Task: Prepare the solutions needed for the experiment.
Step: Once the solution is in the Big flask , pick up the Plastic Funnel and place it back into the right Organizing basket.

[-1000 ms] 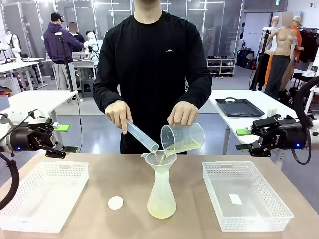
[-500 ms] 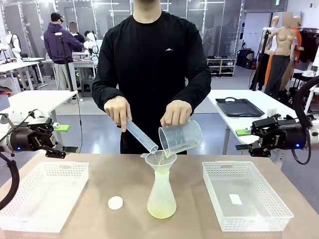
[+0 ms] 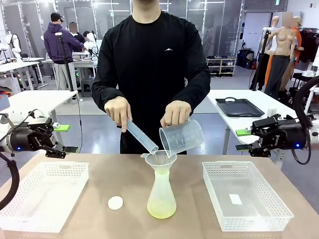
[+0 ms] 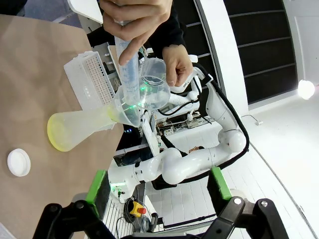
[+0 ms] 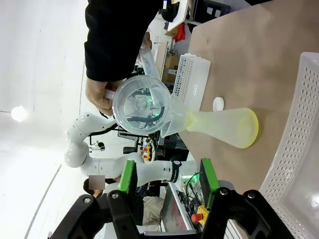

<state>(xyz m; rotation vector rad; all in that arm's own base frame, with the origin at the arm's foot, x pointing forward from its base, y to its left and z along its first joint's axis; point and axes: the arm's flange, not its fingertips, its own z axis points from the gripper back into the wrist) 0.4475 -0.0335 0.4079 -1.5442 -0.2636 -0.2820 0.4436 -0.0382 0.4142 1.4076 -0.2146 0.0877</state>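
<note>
At the table's middle, the solutions [image 3: 161,213] lie as a shallow yellow layer in the bottom of a flask [image 3: 161,191] topped by a funnel [image 3: 160,160]. A person tips a tube [image 3: 141,135] and a beaker [image 3: 181,135] over it. The left gripper [image 3: 67,138] and right gripper [image 3: 241,139] hover at either side, jaws apart, holding nothing.

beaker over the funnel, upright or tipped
Tipped: the person's hand holds the beaker slanted, its spout down over the funnel that sits in the flask.
</note>
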